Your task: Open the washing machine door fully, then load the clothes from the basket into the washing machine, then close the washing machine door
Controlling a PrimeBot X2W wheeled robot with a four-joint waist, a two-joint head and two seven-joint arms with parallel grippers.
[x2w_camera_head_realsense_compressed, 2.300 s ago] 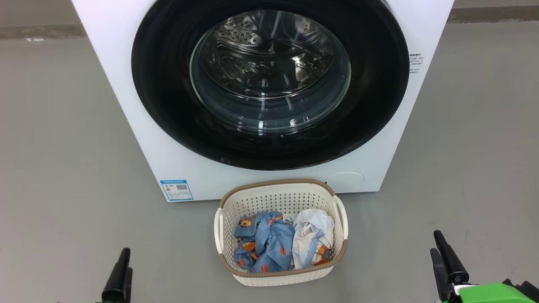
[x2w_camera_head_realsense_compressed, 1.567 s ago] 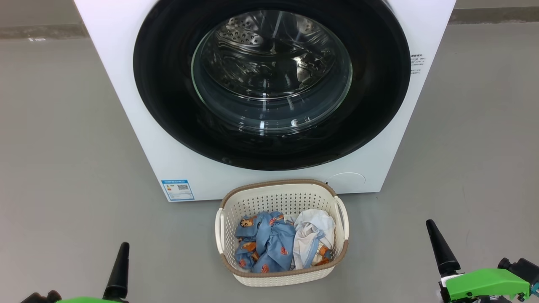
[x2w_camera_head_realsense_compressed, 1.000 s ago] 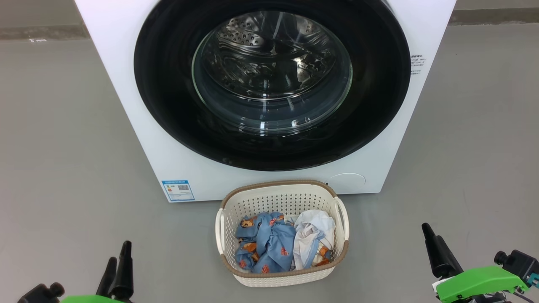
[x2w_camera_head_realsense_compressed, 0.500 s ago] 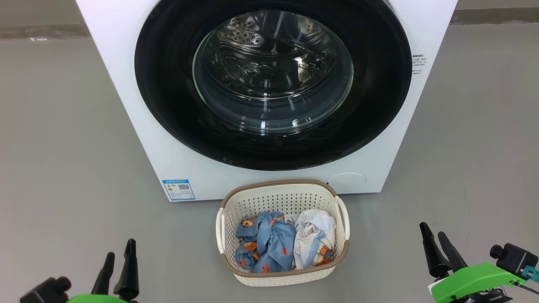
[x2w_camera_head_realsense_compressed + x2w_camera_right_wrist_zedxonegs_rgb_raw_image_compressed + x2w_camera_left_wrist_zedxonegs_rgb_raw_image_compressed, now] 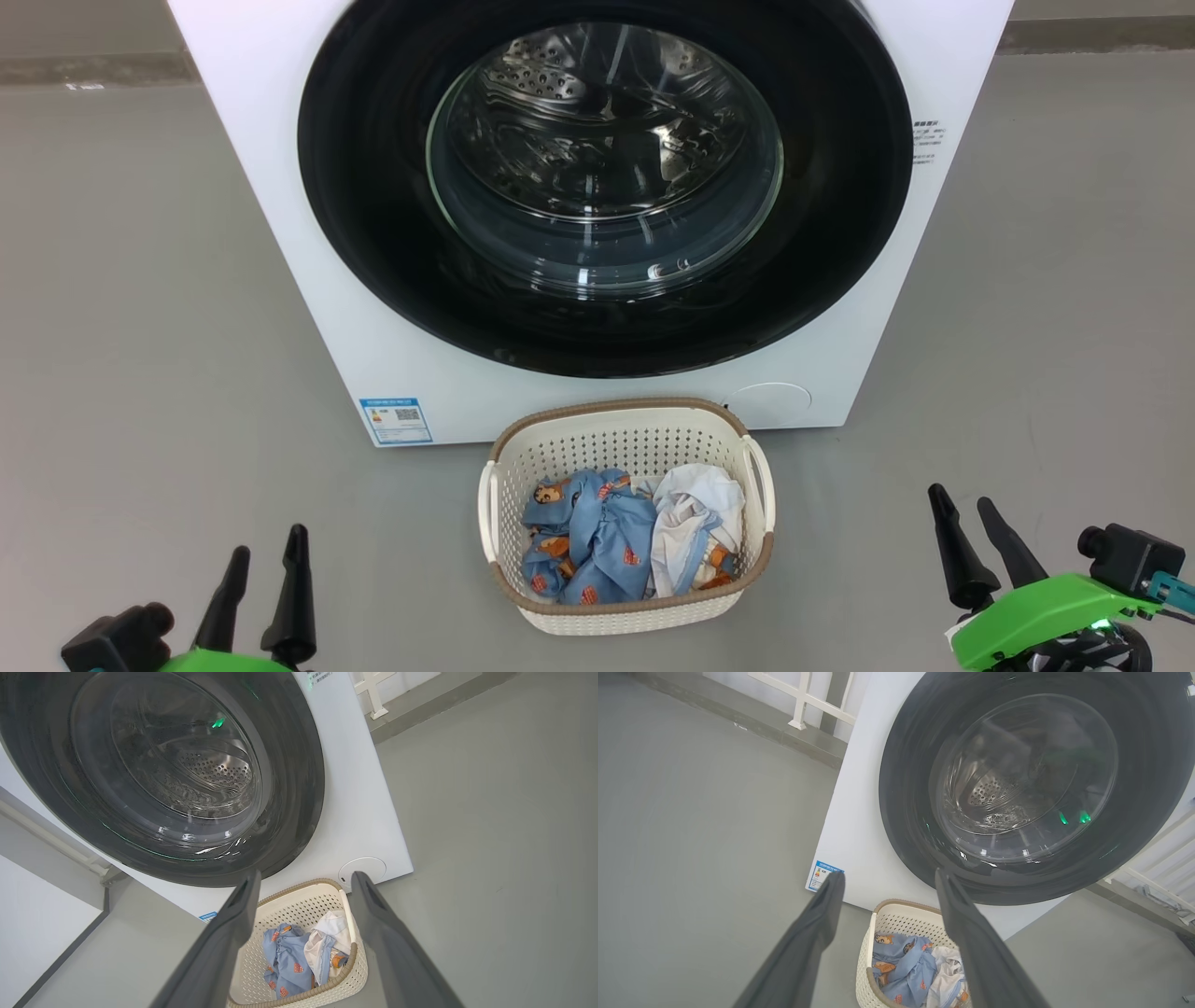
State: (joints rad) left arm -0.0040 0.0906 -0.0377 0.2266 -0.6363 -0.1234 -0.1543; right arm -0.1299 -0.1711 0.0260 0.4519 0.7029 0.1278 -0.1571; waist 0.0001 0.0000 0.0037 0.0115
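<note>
The white washing machine (image 5: 280, 187) stands ahead with its round black-rimmed door (image 5: 373, 233) shut against its front; steel drum holes show through the glass. On the floor before it sits the cream basket (image 5: 624, 439), holding light blue printed clothes (image 5: 597, 541) and a white cloth (image 5: 695, 509). My left gripper (image 5: 269, 555) is open at the lower left, well left of the basket. At the lower right my right gripper (image 5: 962, 504) is open too, nothing between its fingers. Both wrist views look up at the door (image 5: 906, 812) (image 5: 299, 788) over the basket (image 5: 901, 912) (image 5: 299, 896).
Grey floor (image 5: 140, 327) lies open on both sides of the machine. A blue label (image 5: 394, 421) and a round white cap (image 5: 768, 404) sit low on its front. White railing (image 5: 803, 700) stands behind the machine.
Both grippers have turned so that each one's two fingers now show apart, and they have risen slightly in the head view. The door, basket and clothes have stayed put.
</note>
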